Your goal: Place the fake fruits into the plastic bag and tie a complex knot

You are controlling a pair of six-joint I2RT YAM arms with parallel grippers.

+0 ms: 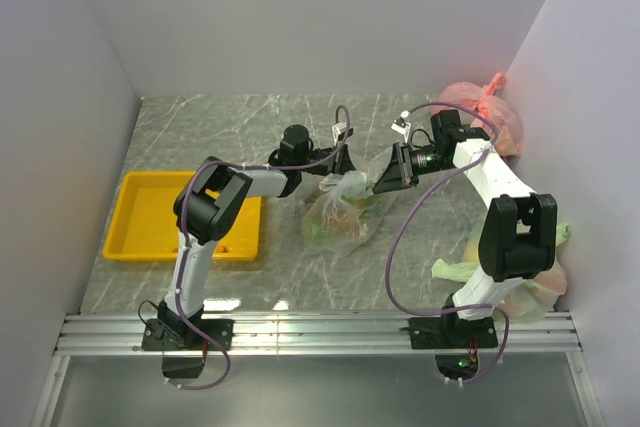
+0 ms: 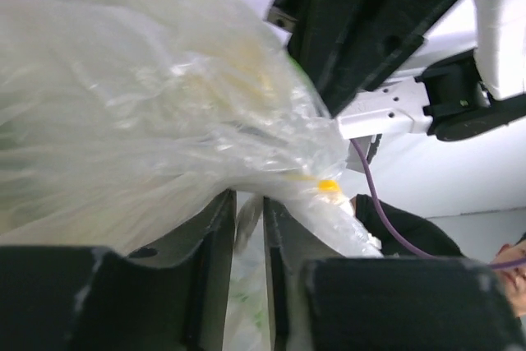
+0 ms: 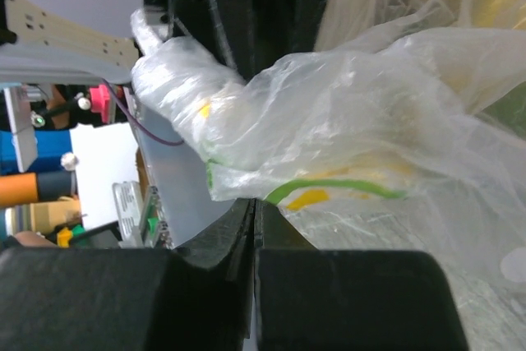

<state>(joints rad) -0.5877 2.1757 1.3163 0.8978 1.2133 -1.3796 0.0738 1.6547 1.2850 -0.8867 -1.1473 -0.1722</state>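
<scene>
Gathering upward, the plastic bag (image 1: 340,212) ends pinched in the right gripper (image 1: 380,184).

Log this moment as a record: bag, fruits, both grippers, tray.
bag: clear film, filled, top bunched
fruits: inside bag, green and orange shapes showing
left gripper: jaws narrowly parted, bag film in the gap; grip unclear
right gripper: shut, bag film pinched at the tips
tray: yellow, left of bag, apart from it
</scene>
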